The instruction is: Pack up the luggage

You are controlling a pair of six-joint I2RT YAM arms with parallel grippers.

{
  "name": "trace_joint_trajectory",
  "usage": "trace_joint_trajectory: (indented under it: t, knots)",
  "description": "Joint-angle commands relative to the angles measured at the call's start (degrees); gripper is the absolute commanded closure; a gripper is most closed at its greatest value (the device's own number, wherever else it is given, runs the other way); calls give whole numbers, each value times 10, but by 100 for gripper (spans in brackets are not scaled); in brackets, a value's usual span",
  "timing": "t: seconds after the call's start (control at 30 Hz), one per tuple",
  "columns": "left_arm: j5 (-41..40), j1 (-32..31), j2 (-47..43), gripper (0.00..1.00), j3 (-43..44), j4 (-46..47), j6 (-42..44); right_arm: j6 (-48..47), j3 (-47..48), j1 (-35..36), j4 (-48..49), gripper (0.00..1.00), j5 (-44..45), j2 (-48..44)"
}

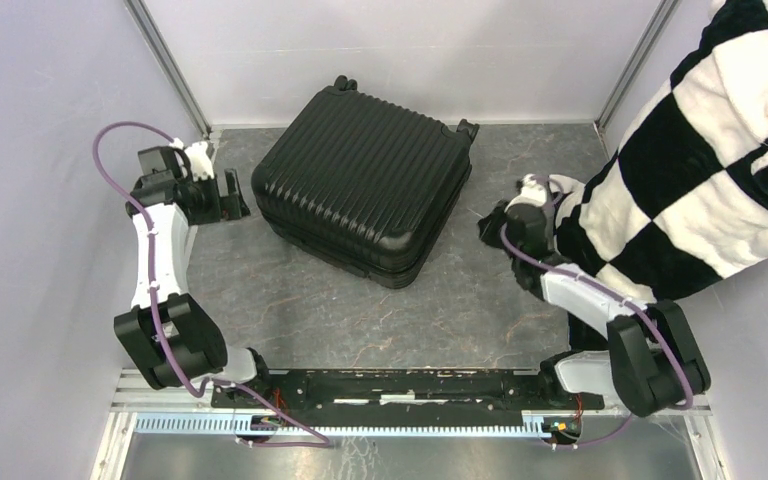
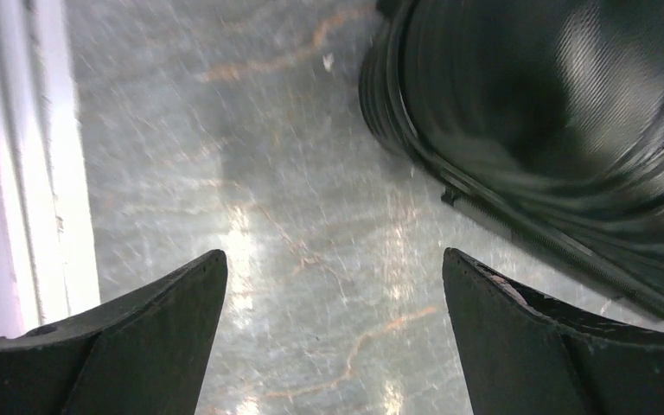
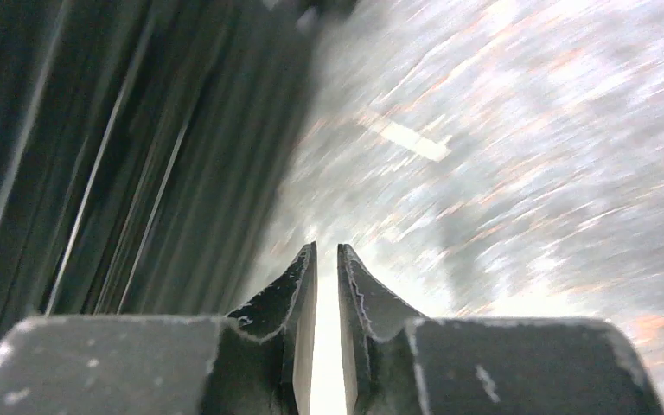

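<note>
The luggage (image 1: 365, 180) is a black ribbed hard-shell suitcase lying closed and flat at the back middle of the table, its wheels toward the far wall. My left gripper (image 1: 232, 195) hovers just left of it, open wide with nothing between its fingers; in the left wrist view (image 2: 333, 255) the luggage's corner and zipper seam (image 2: 571, 104) lie to the upper right. My right gripper (image 1: 488, 228) sits just right of the luggage. In the right wrist view (image 3: 328, 246) its jaws are almost together with a thin slit, holding nothing, and the ribbed shell (image 3: 95, 156) fills the left.
A black-and-white checkered cloth hangs by the right arm at the right side. The grey marbled tabletop (image 1: 360, 320) is walled on the left (image 2: 35, 173), back and right. Both wrist views are blurred.
</note>
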Motion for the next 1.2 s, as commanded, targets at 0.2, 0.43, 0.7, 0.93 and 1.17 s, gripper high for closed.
trace_joint_trajectory:
  t: [0.2, 0.43, 0.7, 0.93, 1.17]
  knots:
    - [30, -2, -50, 0, -135, 50, 3, 64, 251, -127, 29, 76, -1, 240]
    - [36, -2, -51, 0, -195, 100, 22, 140, 414, -153, 63, 73, -72, 418]
    - [61, -4, -40, 0, -205, 130, 16, 202, 581, -166, 87, 73, -198, 562]
    - [46, -25, -8, 0, -210, 181, -24, 283, 560, -157, 237, 78, -321, 597]
    - [24, -39, 42, 0, -178, 220, -67, 271, 437, -118, 302, 84, -365, 526]
